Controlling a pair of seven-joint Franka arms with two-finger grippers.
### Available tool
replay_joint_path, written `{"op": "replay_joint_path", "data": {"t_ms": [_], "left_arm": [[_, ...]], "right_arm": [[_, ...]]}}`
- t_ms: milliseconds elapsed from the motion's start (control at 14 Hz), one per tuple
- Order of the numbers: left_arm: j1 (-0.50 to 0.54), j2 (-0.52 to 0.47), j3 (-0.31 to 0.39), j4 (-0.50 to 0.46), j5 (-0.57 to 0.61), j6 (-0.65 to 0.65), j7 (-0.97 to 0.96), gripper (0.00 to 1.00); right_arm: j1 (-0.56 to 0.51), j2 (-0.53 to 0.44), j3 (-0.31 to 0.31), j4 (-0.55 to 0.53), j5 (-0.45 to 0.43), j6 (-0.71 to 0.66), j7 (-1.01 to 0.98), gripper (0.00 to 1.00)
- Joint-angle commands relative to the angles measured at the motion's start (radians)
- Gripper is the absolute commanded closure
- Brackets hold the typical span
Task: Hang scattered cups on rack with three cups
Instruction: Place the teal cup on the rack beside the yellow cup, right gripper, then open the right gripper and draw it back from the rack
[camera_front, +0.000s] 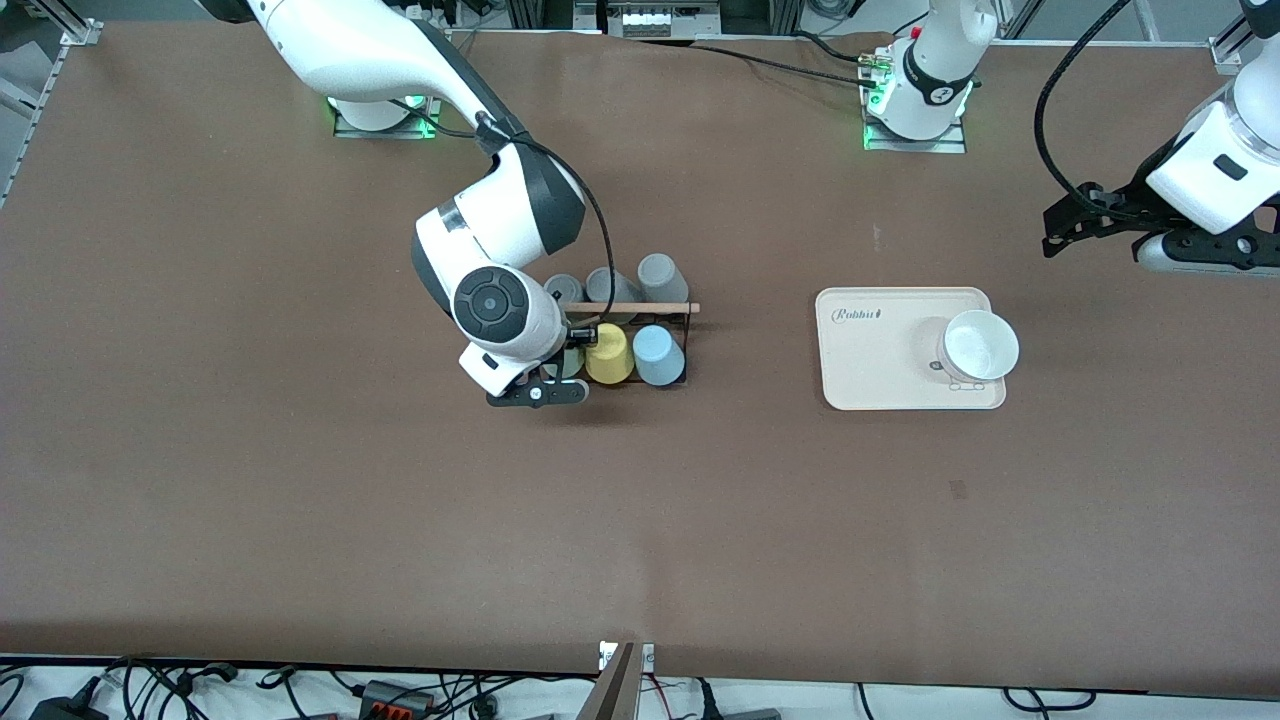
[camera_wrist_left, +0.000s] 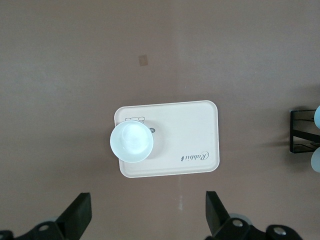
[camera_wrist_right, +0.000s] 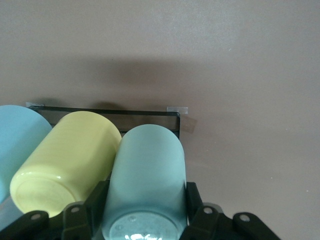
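Front view: the right claw (camera_front: 556, 372) sits at the rack (camera_front: 640, 345), at the 9 o'clock end of its nearer row, beside the yellow cup (camera_front: 609, 353) and blue cup (camera_front: 657, 354); three grey cups (camera_front: 660, 276) hang on the row at 12 o'clock. The left claw (camera_front: 1100, 222) waits in the air near the bench (camera_front: 300, 500) edge.

Left wrist view: spread fingers (camera_wrist_left: 80, 217) over the tray (camera_wrist_left: 190, 135) holding a white bowl (camera_wrist_left: 131, 142).

Right wrist view alone shows the claw pinching the mint cup (camera_wrist_right: 147, 185), touching the yellow one.
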Motion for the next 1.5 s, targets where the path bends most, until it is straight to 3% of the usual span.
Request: {"op": "replay_joint_path", "data": {"t_ms": [0,71,143,214,286,643,929,1429], "left_arm": [[0.002,-0.011,-0.021,0.003,-0.011,-0.005,0.011,0.00],[0.004,-0.011,-0.022,0.003,-0.009,-0.005,0.011,0.00],[0.004,-0.011,-0.022,0.003,-0.009,-0.005,0.011,0.00],[0.004,-0.010,-0.020,0.003,-0.009,-0.005,0.011,0.00],[0.004,-0.011,-0.020,0.003,-0.009,-0.005,0.011,0.00],[0.005,-0.011,-0.020,0.003,-0.009,-0.005,0.011,0.00],[0.005,-0.011,-0.020,0.003,-0.009,-0.005,0.011,0.00],[0.010,-0.011,-0.020,0.003,-0.009,-0.005,0.012,0.00]], "right_arm": [[0.005,0.027,-0.003,0.031,0.000,-0.001,-0.004,0.69],[0.005,0.027,-0.003,0.031,0.000,-0.001,-0.005,0.69],[0.005,0.027,-0.003,0.031,0.000,-0.002,-0.005,0.57],[0.004,0.026,-0.003,0.031,0.001,-0.002,0.007,0.10],[0.002,0.019,-0.009,0.036,0.001,-0.010,0.006,0.00],[-0.010,-0.008,-0.017,0.068,0.003,-0.058,0.006,0.00],[-0.041,-0.014,-0.017,0.157,0.000,-0.125,0.004,0.00],[-0.234,-0.149,-0.033,0.172,-0.022,-0.164,-0.062,0.00]]}}
